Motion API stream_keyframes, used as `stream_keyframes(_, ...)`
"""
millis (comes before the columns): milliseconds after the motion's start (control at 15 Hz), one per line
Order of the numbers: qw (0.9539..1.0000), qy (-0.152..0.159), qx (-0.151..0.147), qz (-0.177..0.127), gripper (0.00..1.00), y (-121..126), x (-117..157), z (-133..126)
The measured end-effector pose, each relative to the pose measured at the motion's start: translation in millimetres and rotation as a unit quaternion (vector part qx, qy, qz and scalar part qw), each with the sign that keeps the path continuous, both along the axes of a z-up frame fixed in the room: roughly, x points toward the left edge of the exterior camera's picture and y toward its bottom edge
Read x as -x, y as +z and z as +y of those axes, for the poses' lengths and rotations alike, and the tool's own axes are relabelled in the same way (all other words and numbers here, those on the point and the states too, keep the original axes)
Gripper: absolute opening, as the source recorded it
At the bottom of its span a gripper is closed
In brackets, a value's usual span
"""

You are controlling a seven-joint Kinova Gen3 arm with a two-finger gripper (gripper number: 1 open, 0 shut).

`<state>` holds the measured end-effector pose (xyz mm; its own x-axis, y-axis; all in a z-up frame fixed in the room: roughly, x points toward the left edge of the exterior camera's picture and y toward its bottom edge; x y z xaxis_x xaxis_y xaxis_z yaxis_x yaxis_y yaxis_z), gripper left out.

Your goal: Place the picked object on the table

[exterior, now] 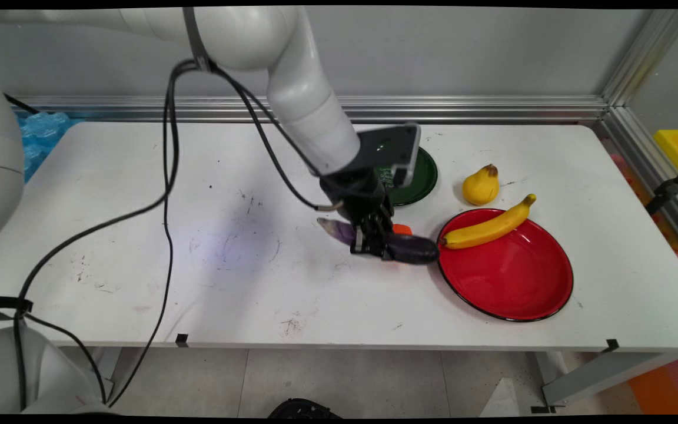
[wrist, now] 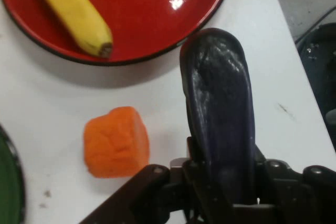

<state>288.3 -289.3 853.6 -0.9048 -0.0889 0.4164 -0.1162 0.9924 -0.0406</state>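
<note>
We see the gripper (exterior: 372, 241) low over the table (exterior: 198, 282), roughly mid-table & a bit toward the right, w/ its 2 fingers clamped on a dark purple eggplant (exterior: 412, 248). The eggplant lies about level, rounded end toward the table's right edge & paler stem end (exterior: 333, 228) poking out on the gripper's left side; it is held clear of the surface. In the hand view the eggplant (wrist: 220, 108) runs up from between the black linkage, its tip just short of the red plate's rim (wrist: 157, 56). That red plate (exterior: 521, 282) sits toward the table's right front, close to the front edge, & its rim is just beside the eggplant's rounded end in the main view. A banana (exterior: 489, 227) lies across the plate's far rim, stalk end sticking out past it toward the back right; the hand view shows its dark tip (wrist: 102, 48) inside the plate. An orange chunk (exterior: 402, 229), maybe a carrot piece, sits on the table just behind the gripper, apart from the eggplant; in the hand view it (wrist: 116, 141) is beside the eggplant w/ bare table between. A green plate (exterior: 424, 176) lies farther back, partly hidden by the wrist. A yellow pear (exterior: 481, 185) stands upright between the green plate & the right edge, near the banana's stalk end.
</note>
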Motion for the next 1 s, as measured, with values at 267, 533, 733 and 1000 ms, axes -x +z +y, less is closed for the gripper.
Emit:
stream_keyframes(267,0.9999,0.004,-0.007,-0.008,0.0,-37.8,8.2,5.5)
stream_keyframes(533,0.9998,0.006,-0.012,-0.012,0.0,-68.4,16.7,6.9)
stream_keyframes(733,0.9998,0.007,-0.013,-0.012,0.0,-82.7,20.1,7.1)
stream_keyframes(1000,0.9998,0.008,-0.013,-0.009,1.0,-94.9,21.6,7.7)
